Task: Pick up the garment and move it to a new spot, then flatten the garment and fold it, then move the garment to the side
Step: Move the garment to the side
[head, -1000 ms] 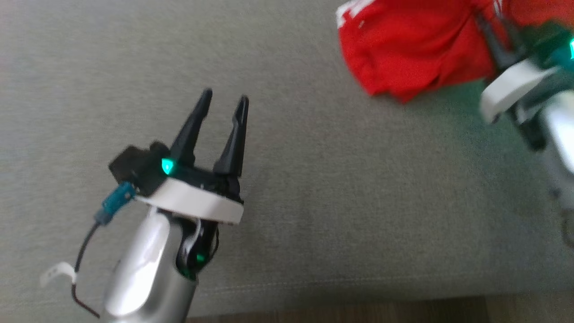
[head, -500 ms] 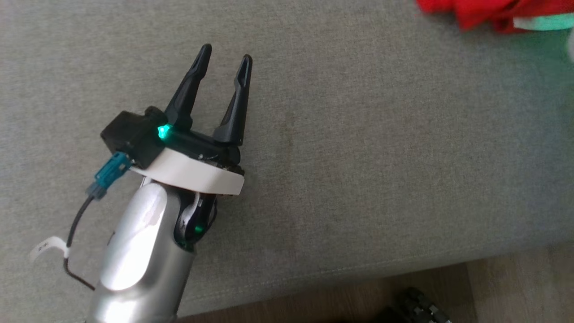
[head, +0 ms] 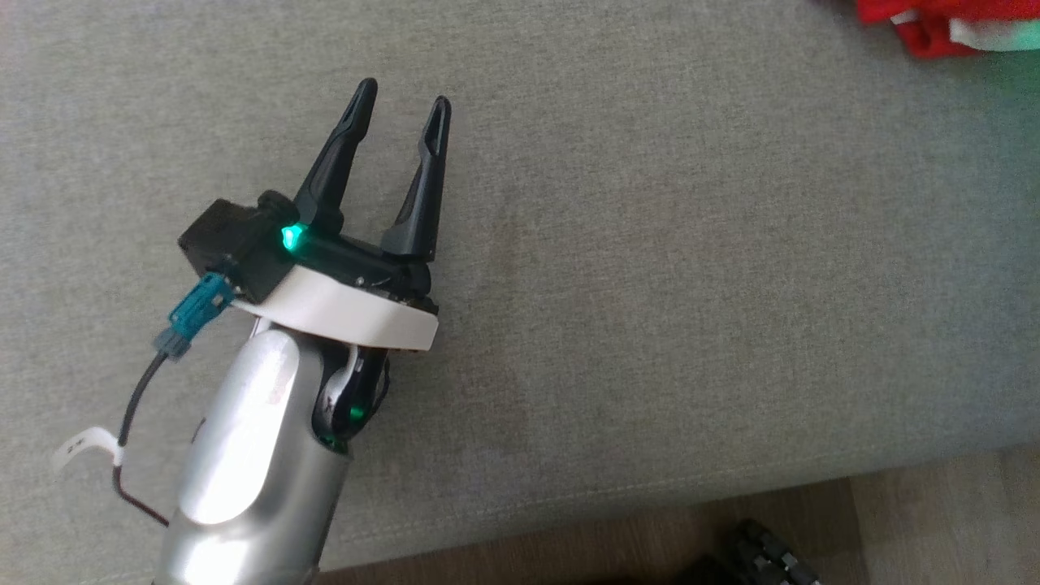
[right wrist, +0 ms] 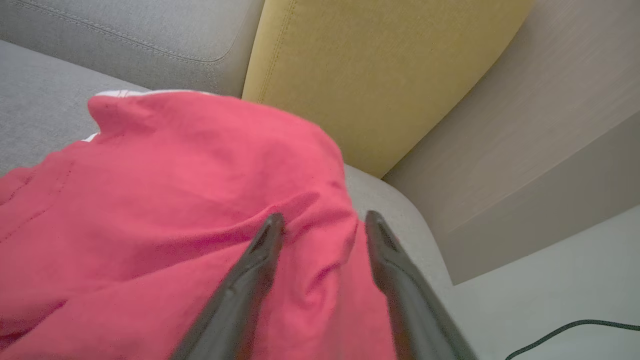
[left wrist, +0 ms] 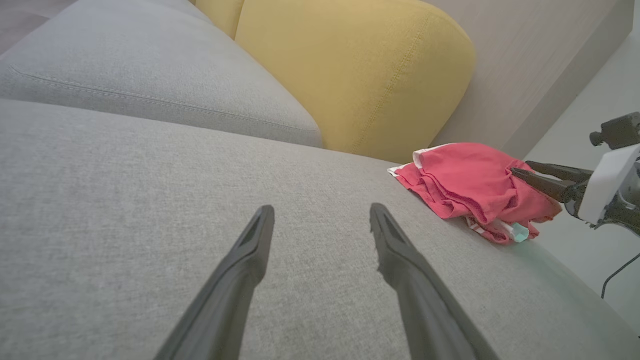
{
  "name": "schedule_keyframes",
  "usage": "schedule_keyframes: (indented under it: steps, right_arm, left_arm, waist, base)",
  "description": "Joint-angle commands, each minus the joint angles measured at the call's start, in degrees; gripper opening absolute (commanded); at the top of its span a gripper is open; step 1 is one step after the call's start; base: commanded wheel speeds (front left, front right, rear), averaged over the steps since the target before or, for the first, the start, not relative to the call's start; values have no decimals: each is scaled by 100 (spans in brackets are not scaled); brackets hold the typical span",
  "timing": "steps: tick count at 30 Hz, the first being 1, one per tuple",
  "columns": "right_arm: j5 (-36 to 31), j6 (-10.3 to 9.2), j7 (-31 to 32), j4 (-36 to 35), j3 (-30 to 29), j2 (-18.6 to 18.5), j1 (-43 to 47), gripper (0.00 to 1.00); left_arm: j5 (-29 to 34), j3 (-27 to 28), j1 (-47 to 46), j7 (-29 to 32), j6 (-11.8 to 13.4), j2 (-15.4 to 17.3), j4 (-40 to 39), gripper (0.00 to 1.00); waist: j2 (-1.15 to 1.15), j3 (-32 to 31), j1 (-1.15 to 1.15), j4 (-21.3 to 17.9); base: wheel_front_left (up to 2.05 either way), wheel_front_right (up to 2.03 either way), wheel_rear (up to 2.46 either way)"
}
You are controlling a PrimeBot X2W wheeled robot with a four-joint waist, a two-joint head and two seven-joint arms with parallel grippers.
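**A:** Where's the garment (left wrist: 465, 180)?

**B:** At the far right end of the sofa seat (head: 650, 244), bunched into a soft, rumpled heap. It's red knit cloth in loose folds, with white trim showing at the edges. It lies just in front of the yellow cushion (left wrist: 360, 75), a rounded, plump shape with a fine weave and one stitched seam.

**A:** And the seat itself?

**B:** Grey woven upholstery with a coarse, flat grain, and a seam running along the front edge. Below that edge is a strip of brown wooden floor (head: 569, 544).

**A:** What is the right gripper (right wrist: 322, 222) doing?

**B:** Its two dark, tapered fingers stand parted over the cloth, with a raised ridge of red fabric between them. They aren't pinched shut on it. I can't tell whether the tips touch the cloth.

**A:** The left gripper (head: 405, 95)?

**B:** It's well apart from the heap, over bare grey seat. The fingers are spread wide with nothing between them. They are matte black and taper to narrow tips. Behind them are a white collar and a glossy silver forearm, with a teal connector (head: 195, 313) on a thin black cable.
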Motion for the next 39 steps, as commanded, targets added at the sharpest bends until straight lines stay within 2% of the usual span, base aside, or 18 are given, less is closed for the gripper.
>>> schedule_keyframes:
  steps: [1,4,5,9,19,25,35,39]
  right_arm:
    - [-165,42,-38,-189,-156,-81,83,100]
    - [-468,42,-58,-322,-527,108,106,100]
    - [-673,42,-60,-483,-675,303,160,100]
    - [-808,42,-134,-855,-664,735,349,100]
    - [-238,42,-735,-1819,-388,1599,1421,100]
    - [81,42,-1271,-2323,-475,2048,2341,100]
    - [125,42,-1591,-2777,-689,2471,3570,100]
    - [-189,42,-1635,-2849,-673,2529,3948,100]
  left_arm:
    - [-22,175,-107,-29,-35,50,-167,100]
    - [-86,210,-66,-29,-36,50,-157,100]
    - [-124,242,-15,-29,-36,50,-151,100]
    - [-199,329,133,-29,-36,50,-142,100]
    - [-369,615,658,-29,16,50,-186,100]
    - [-411,827,1004,-29,136,50,-209,100]
    - [-319,1015,1490,-29,157,50,-54,100]
    - [-343,1067,1651,-29,163,50,-30,100]
  waist:
    - [0,-47,0,35]
    - [0,-179,0,75]
    - [0,-300,0,100]
    - [0,-626,0,183]
    - [0,-1542,0,676]
    - [0,-1929,0,1025]
    - [0,-2279,0,1269]
    - [0,-2387,0,1294]
  base:
    - [0,0,0]
    - [0,0,0]
    - [0,0,0]
    - [0,0,0]
    - [0,0,0]
    - [0,0,0]
    - [0,0,0]
    - [0,0,0]
